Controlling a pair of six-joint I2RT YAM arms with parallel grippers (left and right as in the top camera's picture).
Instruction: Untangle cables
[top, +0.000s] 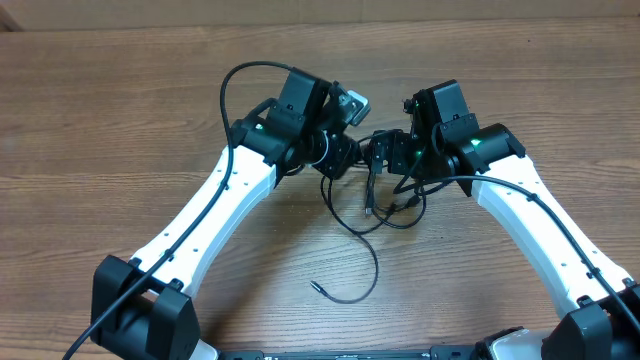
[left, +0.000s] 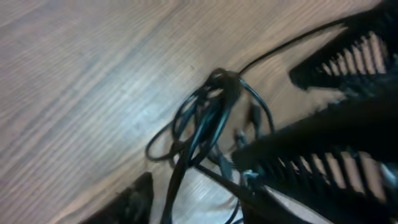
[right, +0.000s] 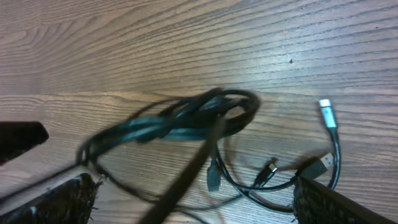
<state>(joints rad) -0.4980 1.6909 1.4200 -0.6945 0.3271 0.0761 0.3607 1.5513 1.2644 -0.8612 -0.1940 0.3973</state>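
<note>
Black cables (top: 372, 205), tangled, loose tail pointing left

The cables (right: 180, 121) are blurred in both wrist views; the fingers (right: 339, 205) are cut off at picture edges.

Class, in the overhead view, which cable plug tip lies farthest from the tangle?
The plug tip ending the long strand, lying alone in the picture's lower middle. The other plug tips cluster just below the tangle.
</note>
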